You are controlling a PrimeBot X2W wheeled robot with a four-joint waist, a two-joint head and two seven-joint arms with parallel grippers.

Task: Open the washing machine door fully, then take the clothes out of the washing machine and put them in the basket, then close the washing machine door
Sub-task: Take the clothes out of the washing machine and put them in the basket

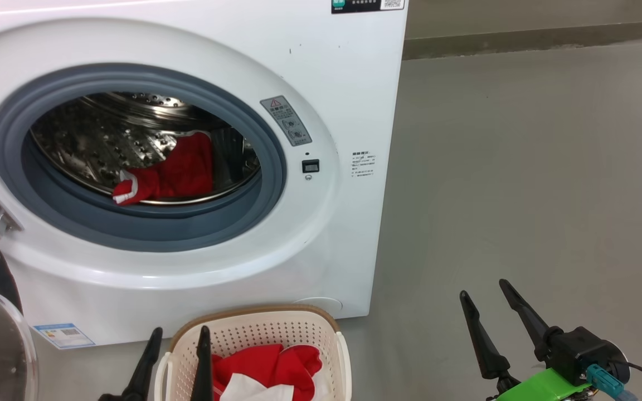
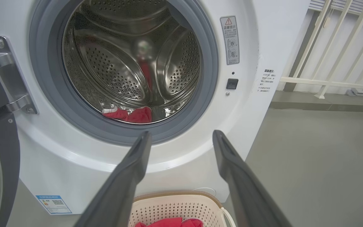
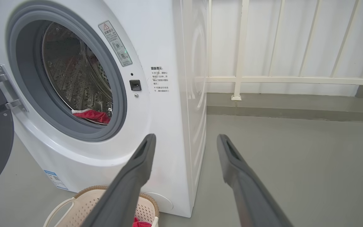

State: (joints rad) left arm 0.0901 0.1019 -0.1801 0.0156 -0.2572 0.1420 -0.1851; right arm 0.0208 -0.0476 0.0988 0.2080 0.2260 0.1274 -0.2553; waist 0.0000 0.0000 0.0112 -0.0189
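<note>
Clothes: one red piece low at drum front; others in basket below. Left gripper, over basket, and right gripper both spread, empty. Reach in above grey ring, pinch a thick fold, lift clear of ring.

The smooth grey floor carries the white washing machine, which stands with its back near the raised kerb along the floor's far edge, and the cream perforated basket, set directly on the floor just in front of the machine's base.
</note>
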